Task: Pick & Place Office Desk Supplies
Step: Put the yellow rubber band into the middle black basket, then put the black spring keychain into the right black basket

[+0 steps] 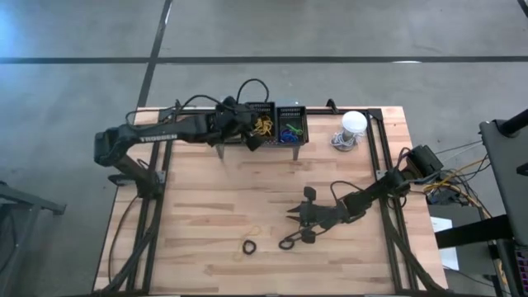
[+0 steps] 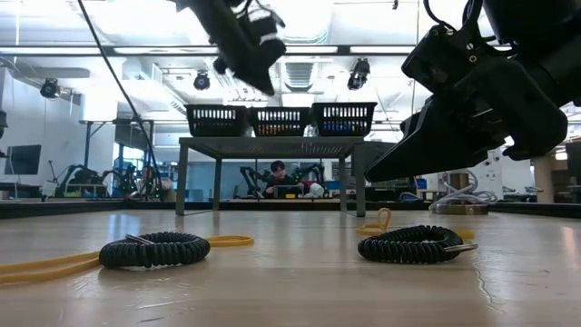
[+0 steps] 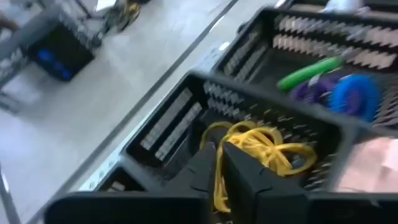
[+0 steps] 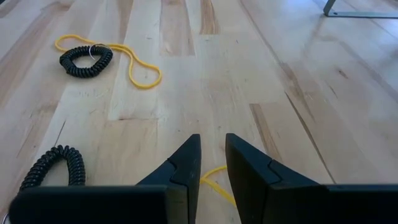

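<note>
Left gripper (image 3: 217,177) over middle black mesh basket (image 1: 261,110) with thin yellow rubber band (image 3: 219,180) pinched between nearly closed fingers; more yellow bands (image 3: 267,144) piled inside.
Right gripper (image 4: 213,163) low over wooden table (image 1: 206,206), fingers slightly parted, a yellow band (image 4: 217,182) between the tips, grasp unclear. Right basket (image 1: 291,128): green, purple, blue items. Two black coiled bands (image 4: 85,60) (image 4: 55,165) lie ahead, far one beside a yellow loop (image 4: 140,68).

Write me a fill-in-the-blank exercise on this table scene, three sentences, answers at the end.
1. The left gripper hangs over the basket holding ____ rubber bands.
2. Two black coiled bands lie on the ____ table.
3. A yellow rubber band lies under the ____ gripper.

Answers: yellow; wooden; right
</note>
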Robot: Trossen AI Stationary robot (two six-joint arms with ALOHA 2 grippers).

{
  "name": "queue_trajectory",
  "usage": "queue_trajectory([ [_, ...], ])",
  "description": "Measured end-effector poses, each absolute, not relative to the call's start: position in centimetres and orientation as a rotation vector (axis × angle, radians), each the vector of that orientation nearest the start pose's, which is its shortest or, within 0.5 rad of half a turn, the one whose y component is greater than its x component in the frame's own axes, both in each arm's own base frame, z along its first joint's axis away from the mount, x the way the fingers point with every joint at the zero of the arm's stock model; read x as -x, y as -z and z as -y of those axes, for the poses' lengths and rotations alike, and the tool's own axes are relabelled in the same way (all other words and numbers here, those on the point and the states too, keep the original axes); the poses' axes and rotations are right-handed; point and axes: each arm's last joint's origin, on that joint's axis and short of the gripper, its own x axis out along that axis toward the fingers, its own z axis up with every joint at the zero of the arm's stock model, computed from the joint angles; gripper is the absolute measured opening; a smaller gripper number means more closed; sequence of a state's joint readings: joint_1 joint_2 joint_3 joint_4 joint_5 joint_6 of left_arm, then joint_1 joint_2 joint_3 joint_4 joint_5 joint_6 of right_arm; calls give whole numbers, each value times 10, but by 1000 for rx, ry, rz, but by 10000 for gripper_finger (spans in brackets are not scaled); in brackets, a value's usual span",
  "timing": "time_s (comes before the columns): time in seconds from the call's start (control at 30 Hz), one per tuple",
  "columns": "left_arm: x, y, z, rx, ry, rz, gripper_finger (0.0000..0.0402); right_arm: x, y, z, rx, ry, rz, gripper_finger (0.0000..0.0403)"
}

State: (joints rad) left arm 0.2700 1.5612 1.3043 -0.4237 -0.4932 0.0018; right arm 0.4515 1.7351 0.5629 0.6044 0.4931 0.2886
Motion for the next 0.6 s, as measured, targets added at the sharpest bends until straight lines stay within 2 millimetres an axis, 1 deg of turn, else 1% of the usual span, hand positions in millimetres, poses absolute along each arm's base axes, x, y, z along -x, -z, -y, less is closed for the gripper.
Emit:
queue_trajectory([
  [0.1,-322,-298,-112,-41,-745,-709,65,-269,-111,-115,-24,112,-494,76],
  [0.2,-320,-297,-111,-14,-715,-731,108,-269,-111,-115,-24,112,-494,79],
  [0.33,-315,-307,-101,42,-710,-766,160,-269,-111,-115,-25,108,-495,80],
  [0.4,-310,-315,-93,82,-709,-779,178,-269,-111,-116,-31,88,-499,81],
  [0.47,-307,-318,-81,112,-693,-796,189,-269,-112,-118,-54,20,-509,86],
  [0.6,-302,-316,-43,91,-593,-813,189,-270,-113,-123,-99,-131,-534,110],
])
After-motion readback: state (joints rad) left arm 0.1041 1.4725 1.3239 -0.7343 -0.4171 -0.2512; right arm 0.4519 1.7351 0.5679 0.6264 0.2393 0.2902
